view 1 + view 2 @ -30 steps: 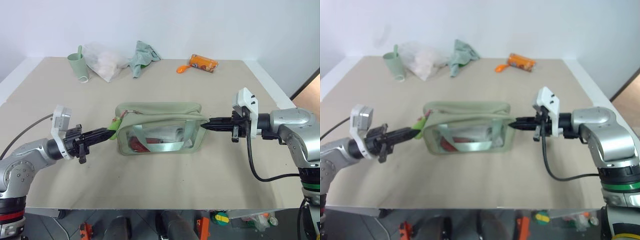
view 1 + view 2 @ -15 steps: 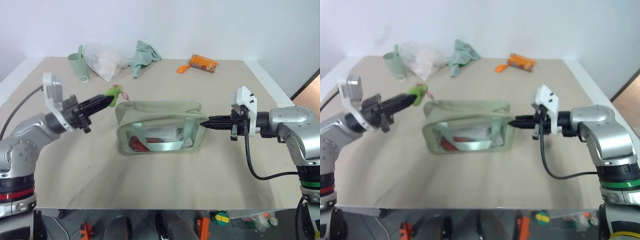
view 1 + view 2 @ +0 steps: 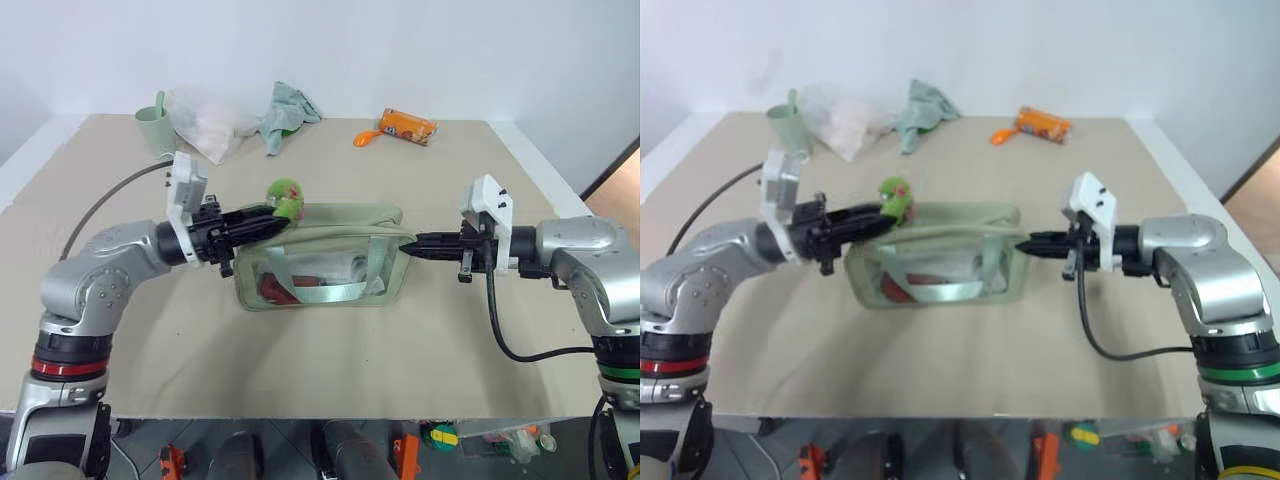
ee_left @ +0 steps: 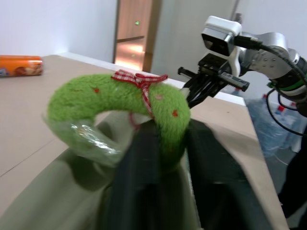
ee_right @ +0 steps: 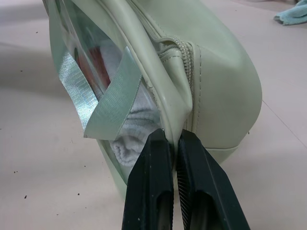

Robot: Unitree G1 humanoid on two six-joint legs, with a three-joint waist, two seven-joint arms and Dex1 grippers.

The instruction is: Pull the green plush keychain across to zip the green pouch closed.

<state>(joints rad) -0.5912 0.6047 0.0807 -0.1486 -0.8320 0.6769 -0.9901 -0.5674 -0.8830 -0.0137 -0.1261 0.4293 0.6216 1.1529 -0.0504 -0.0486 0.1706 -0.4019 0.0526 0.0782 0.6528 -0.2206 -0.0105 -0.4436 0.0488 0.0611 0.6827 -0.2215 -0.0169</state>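
The green pouch [image 3: 320, 258] stands alone near the middle of the beige tabletop [image 3: 330, 360], with bare surface open on its near side and to either flank, and the near tabletop edge well apart from it. Along the far edge sit five other things, one of each: a pale green cup [image 3: 155, 128], a clear plastic bag [image 3: 205, 120], a teal-green cloth [image 3: 285, 112], an orange spoon [image 3: 366, 137] and an orange snack packet [image 3: 407, 125], all well clear of the pouch. Two hands flank the pouch. The left hand [image 3: 272, 221] reaches in over the pouch's top left end, its black fingers [image 4: 144, 182] either side of the single green plush keychain [image 4: 120, 103], which curves over them just above the pouch's top edge; a red checked bow sits on the plush. The right hand [image 5: 172, 143] is pinched tight on the pouch's right end seam beside the zipper.
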